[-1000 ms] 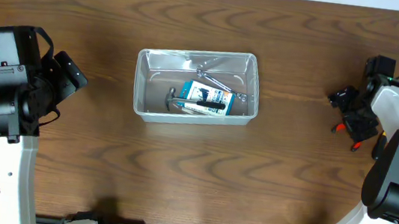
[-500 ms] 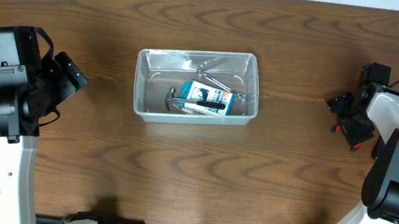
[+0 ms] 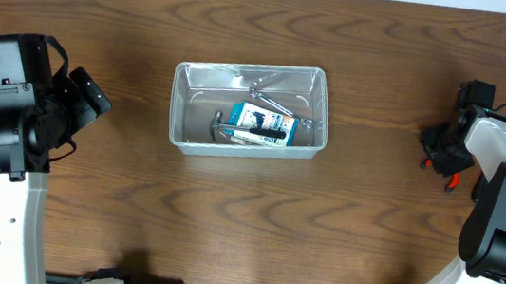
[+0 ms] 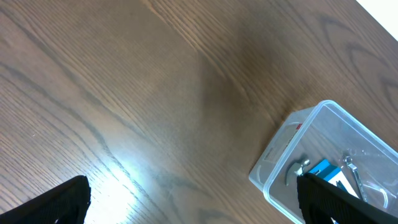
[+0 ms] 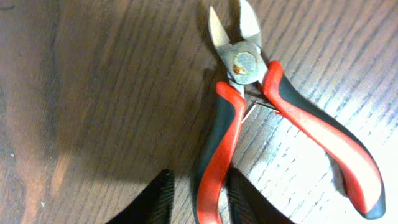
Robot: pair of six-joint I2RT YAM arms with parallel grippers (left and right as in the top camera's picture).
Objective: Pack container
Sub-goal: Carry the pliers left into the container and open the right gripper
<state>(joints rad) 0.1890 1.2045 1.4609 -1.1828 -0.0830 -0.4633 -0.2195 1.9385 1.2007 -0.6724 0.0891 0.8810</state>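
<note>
At the bottom edge of the right wrist view, the right pincer (image 5: 199,200) is slightly open. Its two dark fingers (image 5: 155,198) straddle one red-and-black handle of a pair of side cutters (image 5: 225,124) — one finger seems to touch the handle, the other stands just off it. The cutters lie flat on the desk (image 5: 87,93), handles spread, steel tips pointing to the top of the frame.

The left pincer (image 4: 199,208) is wide open with nothing between its tips, wood grain beyond it. The container (image 4: 273,168) shows at the lower right of that view.

From overhead the container sits a little above and left of frame centre, well apart from both arms — inside it lie a blue-and-white pack (image 3: 260,122) and a few metal tools (image 3: 268,94). The cutters are near the right edge, outside it.
</note>
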